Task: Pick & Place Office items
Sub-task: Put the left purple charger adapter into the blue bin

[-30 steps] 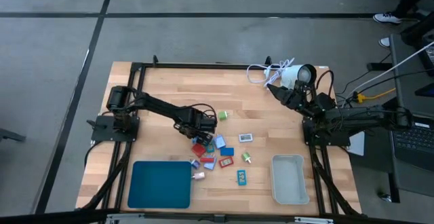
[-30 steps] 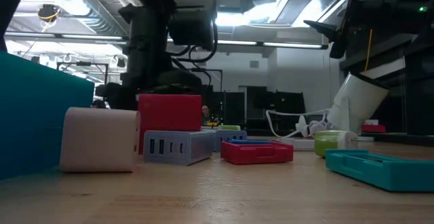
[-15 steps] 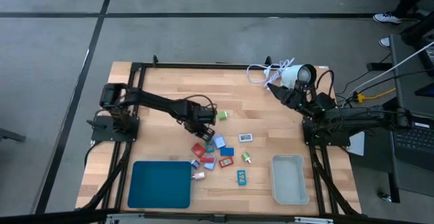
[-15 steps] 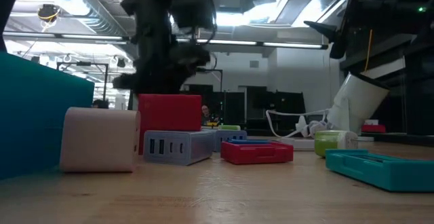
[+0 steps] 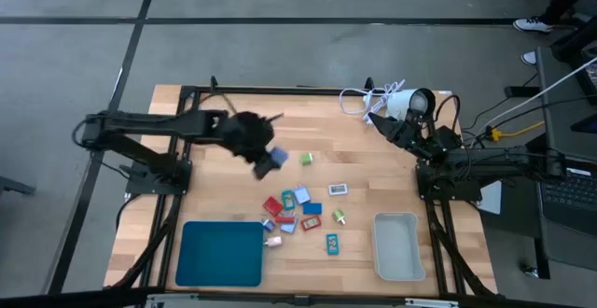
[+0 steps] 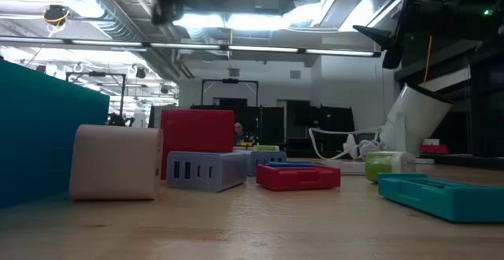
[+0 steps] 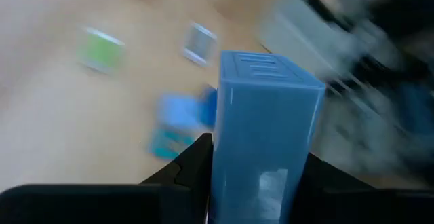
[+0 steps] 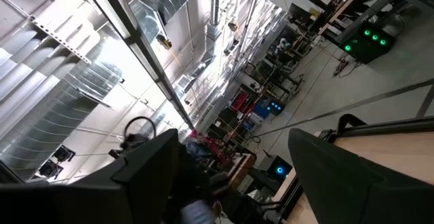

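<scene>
The office items (image 5: 297, 209) lie in a loose cluster at the middle of the wooden table: small red, blue, teal, green and white pieces. In the low view a pink block (image 6: 115, 162), a red block (image 6: 197, 130) and a grey piece (image 6: 204, 170) rest flat on the wood. My left gripper (image 5: 268, 165) hangs above the table, left of and beyond the cluster, shut on a blue block (image 7: 261, 129). My right gripper (image 5: 378, 121) stands open at the far right beside the white lamp, pointing up into the room. My left gripper pinches the blue block between its two fingers, on two opposite long sides (image 7: 224, 173) near the end closest to the wrist. The fingers slant down from the table's left side and lie along the block. The block sticks out past them, ribbed end (image 7: 263, 68) foremost, lifted clear of the table.
A teal tray (image 5: 221, 253) lies at the near left and a white bin (image 5: 396, 245) at the near right. The white lamp (image 5: 409, 103) and its coiled cord (image 5: 359, 99) sit at the far right. Bare wood lies at the far middle.
My left gripper has shut on the blue block in the cluster and risen quickly with it, drawing back toward the table's left and far edges and rolling as it went. The block is now lifted clear; the other pieces have stayed in place.
</scene>
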Robot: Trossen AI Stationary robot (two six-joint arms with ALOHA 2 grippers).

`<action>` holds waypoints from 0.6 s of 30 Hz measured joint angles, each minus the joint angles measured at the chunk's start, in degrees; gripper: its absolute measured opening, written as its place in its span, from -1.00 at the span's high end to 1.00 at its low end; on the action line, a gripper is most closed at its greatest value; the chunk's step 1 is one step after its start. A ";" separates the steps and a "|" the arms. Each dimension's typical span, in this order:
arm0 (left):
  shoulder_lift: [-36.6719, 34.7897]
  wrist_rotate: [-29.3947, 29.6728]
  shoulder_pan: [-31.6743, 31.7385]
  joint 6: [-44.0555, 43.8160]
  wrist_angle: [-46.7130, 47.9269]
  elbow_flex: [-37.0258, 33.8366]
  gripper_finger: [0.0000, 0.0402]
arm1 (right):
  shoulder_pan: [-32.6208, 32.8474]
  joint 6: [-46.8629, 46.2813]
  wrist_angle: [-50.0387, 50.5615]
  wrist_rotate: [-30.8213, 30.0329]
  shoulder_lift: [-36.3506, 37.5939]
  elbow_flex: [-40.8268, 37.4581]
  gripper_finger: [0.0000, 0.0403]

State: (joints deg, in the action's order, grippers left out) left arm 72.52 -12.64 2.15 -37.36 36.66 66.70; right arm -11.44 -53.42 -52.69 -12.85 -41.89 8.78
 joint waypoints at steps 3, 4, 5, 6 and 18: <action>-3.22 -4.04 -5.39 -2.36 3.33 0.01 0.43 | 0.00 -0.12 0.00 0.04 0.00 0.00 -0.41; -3.78 -4.48 -7.61 -3.52 5.68 0.05 0.43 | 0.00 -0.16 0.00 0.01 0.00 0.00 -0.41; -3.96 -5.04 -9.92 -4.73 8.47 0.07 0.43 | 0.00 -0.16 0.00 0.01 0.00 0.00 -0.41; -3.91 -5.46 -12.51 -5.98 11.40 0.06 0.43 | 0.00 -0.16 -0.04 0.01 0.00 0.00 -0.41; 3.77 -5.95 -36.36 -24.76 -0.30 -9.28 0.43 | 0.00 -0.16 0.18 -1.69 0.00 0.00 -0.41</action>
State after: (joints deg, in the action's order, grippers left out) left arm 76.28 -18.59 -34.21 -62.12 36.36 57.41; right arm -11.44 -53.58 -52.51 -14.55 -41.89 8.78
